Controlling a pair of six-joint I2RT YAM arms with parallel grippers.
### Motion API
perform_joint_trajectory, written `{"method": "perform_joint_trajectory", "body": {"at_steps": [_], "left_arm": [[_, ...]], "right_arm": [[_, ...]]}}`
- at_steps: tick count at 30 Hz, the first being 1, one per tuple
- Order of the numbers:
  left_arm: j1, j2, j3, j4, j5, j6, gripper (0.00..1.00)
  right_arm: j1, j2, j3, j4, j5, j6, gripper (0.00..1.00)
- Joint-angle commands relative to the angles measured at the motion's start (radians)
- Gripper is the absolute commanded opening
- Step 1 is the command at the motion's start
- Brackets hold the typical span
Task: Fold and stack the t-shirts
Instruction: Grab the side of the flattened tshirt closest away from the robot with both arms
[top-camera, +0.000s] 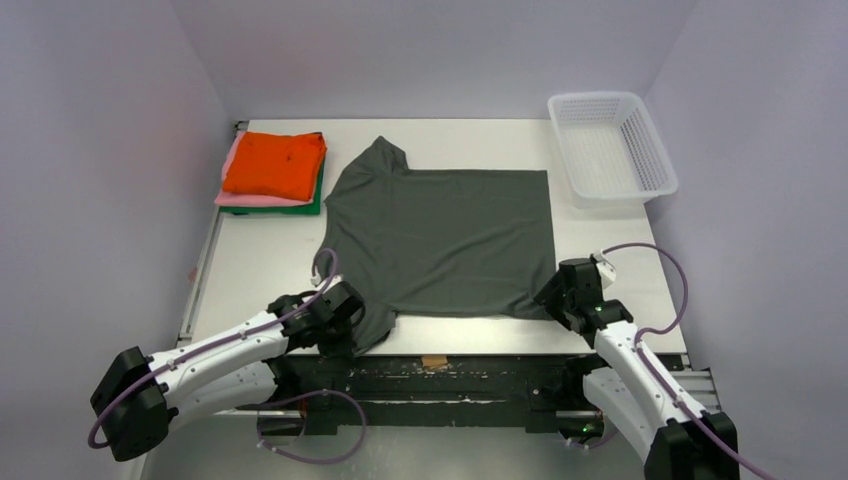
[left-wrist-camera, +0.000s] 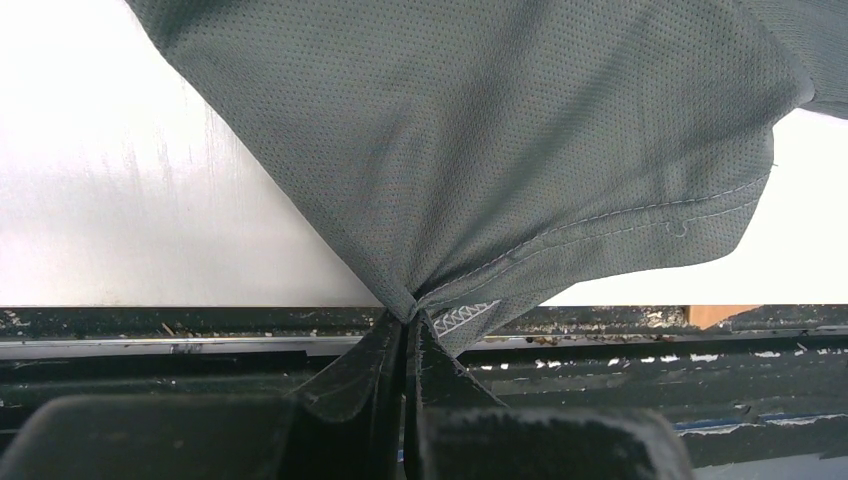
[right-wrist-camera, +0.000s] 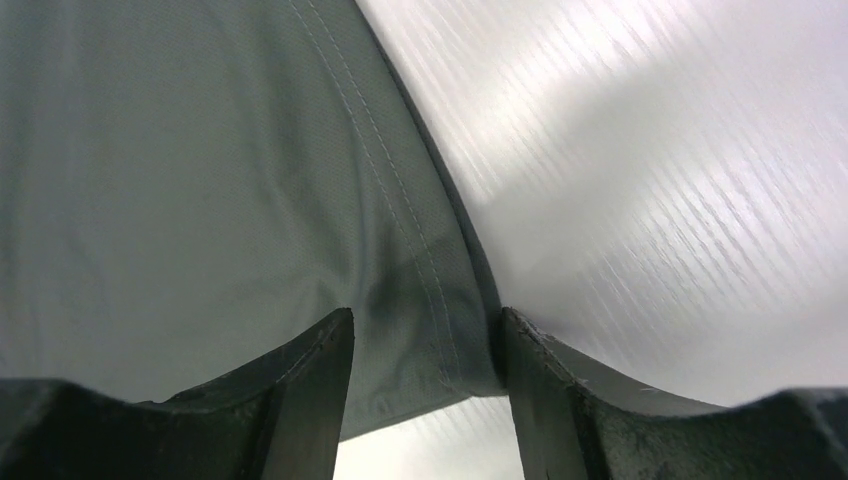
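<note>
Dark grey t-shirt (top-camera: 440, 240) spread flat on worktop (top-camera: 260, 275), just right of folded stack (top-camera: 272, 170). Left hand (left-wrist-camera: 405, 325) clenched on its near corner, stack side. Right hand (right-wrist-camera: 425, 318) released, fingers straddling the near corner away from stack, likely readying a two-corner lift to fold.

The left arm (top-camera: 215, 352) stretches low to the shirt's (top-camera: 440, 240) near left corner, where the left gripper (left-wrist-camera: 407, 322) is pinched tight on the cloth. The right arm (top-camera: 632, 362) angles in to the shirt's near right corner; the right gripper's (right-wrist-camera: 425, 335) fingers (right-wrist-camera: 300, 400) stand apart, straddling the hem.
</note>
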Motion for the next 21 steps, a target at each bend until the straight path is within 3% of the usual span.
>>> {"method": "perform_joint_trajectory", "body": {"at_steps": [1, 3, 6, 15, 21], "left_arm": [[-0.010, -0.016, 0.021, 0.000, -0.013, -0.022, 0.00], [-0.011, -0.024, 0.024, -0.006, -0.021, -0.018, 0.00], [-0.011, -0.034, 0.028, -0.011, -0.023, -0.006, 0.00], [-0.011, -0.062, 0.030, -0.023, -0.028, 0.006, 0.00], [-0.011, -0.069, 0.036, -0.015, -0.043, 0.015, 0.00]], "right_arm": [[-0.001, -0.072, 0.057, -0.191, 0.057, 0.021, 0.55], [0.001, -0.093, 0.084, -0.248, 0.081, 0.026, 0.54], [0.002, -0.092, 0.072, -0.248, -0.004, 0.031, 0.44], [0.016, -0.047, 0.048, -0.273, 0.012, 0.043, 0.42], [0.027, -0.001, 0.118, -0.309, 0.048, 0.021, 0.40]]}}
